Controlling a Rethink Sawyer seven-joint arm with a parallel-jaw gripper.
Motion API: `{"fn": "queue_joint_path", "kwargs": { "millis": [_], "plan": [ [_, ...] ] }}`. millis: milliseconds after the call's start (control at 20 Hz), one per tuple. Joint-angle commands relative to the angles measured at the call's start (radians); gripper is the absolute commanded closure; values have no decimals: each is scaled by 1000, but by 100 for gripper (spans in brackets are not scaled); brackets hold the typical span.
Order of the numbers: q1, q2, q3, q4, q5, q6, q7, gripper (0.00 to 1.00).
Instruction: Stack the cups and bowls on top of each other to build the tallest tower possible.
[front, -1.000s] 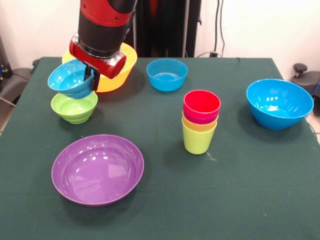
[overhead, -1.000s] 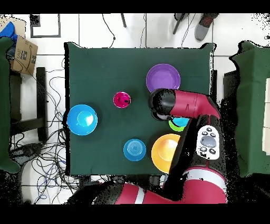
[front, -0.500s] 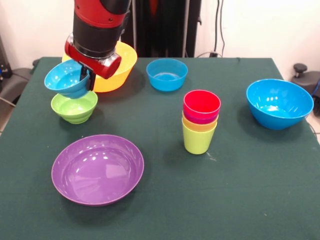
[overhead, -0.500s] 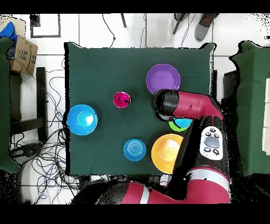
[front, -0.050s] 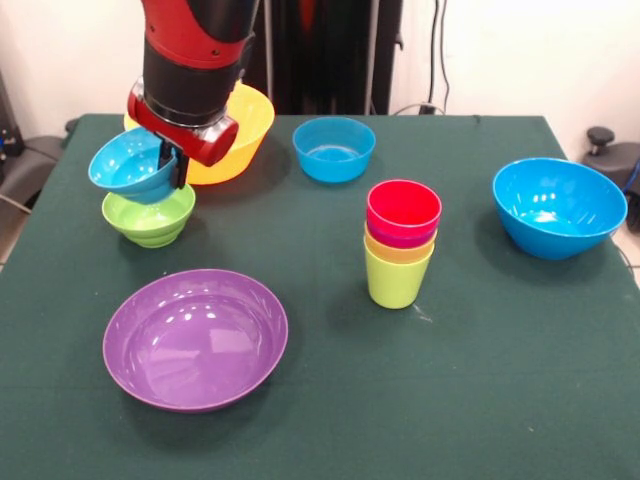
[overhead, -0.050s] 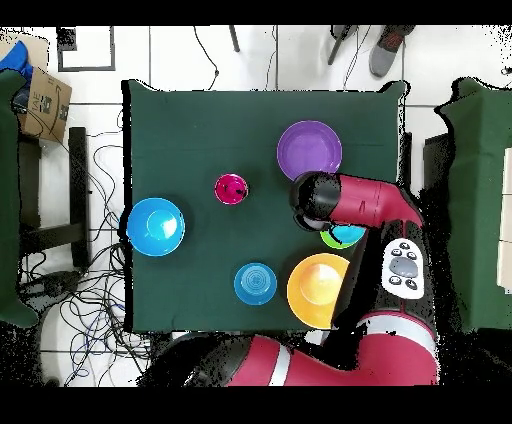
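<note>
My gripper (front, -0.050s: 179, 166) is shut on the rim of a small blue bowl (front, -0.050s: 130, 168) and holds it tilted just above the small green bowl (front, -0.050s: 150, 218) at the table's left. In the overhead view the arm (overhead, -0.050s: 330, 200) covers the gripper, and only slivers of the held blue bowl (overhead, -0.050s: 349, 235) and the green bowl (overhead, -0.050s: 329, 239) show. The tower (front, -0.050s: 401, 244) stands mid-table: nested cups, lime green lowest, red on top. It shows from above as a red ring (overhead, -0.050s: 231, 188).
A wide purple bowl (front, -0.050s: 195, 338) lies at the front left. The yellow-orange bowl (front, -0.050s: 243, 130) sits behind the arm. Another small blue bowl (front, -0.050s: 334, 149) is at the back centre, and the large blue bowl (front, -0.050s: 558, 206) is at the right.
The gripper with the small blue bowl has shifted a little to the left over the green bowl. Everything else stays where it was.
</note>
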Motion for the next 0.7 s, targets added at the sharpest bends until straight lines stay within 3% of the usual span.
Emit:
{"fn": "queue_joint_path", "kwargs": {
  "millis": [50, 700],
  "plan": [
    [-25, 72, 116, 26, -86, -90, -98, 100],
    [-39, 101, 124, 9, -93, -111, -104, 100]
  ]
}}
